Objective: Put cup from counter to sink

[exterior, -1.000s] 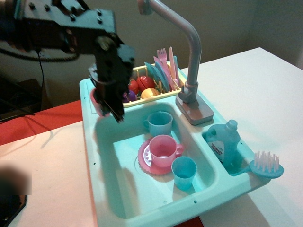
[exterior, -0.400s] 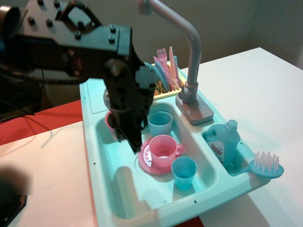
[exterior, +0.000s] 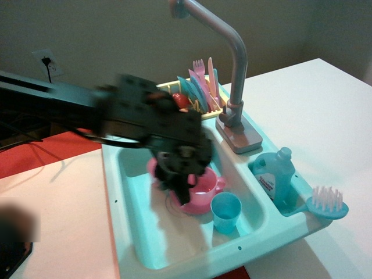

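My hand (exterior: 177, 186) is blurred with motion and low inside the sink (exterior: 136, 232), so I cannot tell from this view how its jaws stand or whether they grip anything. A sliver of pale pink shows at its left edge, which I take to be the cup (exterior: 153, 169), pressed against the hand over the basin's left-centre; whether it touches the basin floor is hidden.

A second ago the hand sat up over the back-left corner of the counter (exterior: 110, 174) with the pink against it; since then it has swung forward and down, and it now covers the blue cup that stood at the back of the basin. That puts the cup off the ledge and within the sink walls, so I judge the carry nearly done and only the release remaining.

Just right of the hand sit the handled pink cup (exterior: 204, 189) on its pink saucer and a blue cup (exterior: 225, 211). They crowd the drop spot, so I would set down left of them. The grey faucet (exterior: 232, 70) stands clear behind.
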Robot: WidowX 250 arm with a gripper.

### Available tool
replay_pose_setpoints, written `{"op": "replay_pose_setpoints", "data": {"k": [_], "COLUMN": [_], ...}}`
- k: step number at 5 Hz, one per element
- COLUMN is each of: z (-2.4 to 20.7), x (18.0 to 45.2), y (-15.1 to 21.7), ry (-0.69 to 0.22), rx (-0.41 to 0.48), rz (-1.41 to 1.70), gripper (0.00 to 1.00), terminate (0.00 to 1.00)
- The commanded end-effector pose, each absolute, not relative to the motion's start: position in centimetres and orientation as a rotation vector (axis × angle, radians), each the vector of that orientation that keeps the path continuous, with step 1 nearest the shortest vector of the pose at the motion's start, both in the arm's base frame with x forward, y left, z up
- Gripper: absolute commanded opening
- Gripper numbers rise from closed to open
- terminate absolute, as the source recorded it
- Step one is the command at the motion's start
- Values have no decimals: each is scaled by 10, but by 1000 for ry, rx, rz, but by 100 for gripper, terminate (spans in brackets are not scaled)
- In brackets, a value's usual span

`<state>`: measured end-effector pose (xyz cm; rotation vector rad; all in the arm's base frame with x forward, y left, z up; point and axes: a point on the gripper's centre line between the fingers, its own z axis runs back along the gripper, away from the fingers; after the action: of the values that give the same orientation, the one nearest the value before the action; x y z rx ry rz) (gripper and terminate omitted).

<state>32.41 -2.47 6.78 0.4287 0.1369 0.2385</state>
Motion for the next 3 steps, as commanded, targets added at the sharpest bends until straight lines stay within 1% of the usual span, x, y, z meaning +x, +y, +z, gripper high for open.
{"op": "replay_pose_setpoints", "data": {"k": [1, 2, 3], "z": [74, 82, 103], "x": [361, 361, 351], "y": [-6, 2, 9], "ry": [98, 129, 152], "rx": [430, 447, 454], "rz": [299, 318, 354], "gripper": [0, 100, 100], "terminate": [0, 0, 0]}}
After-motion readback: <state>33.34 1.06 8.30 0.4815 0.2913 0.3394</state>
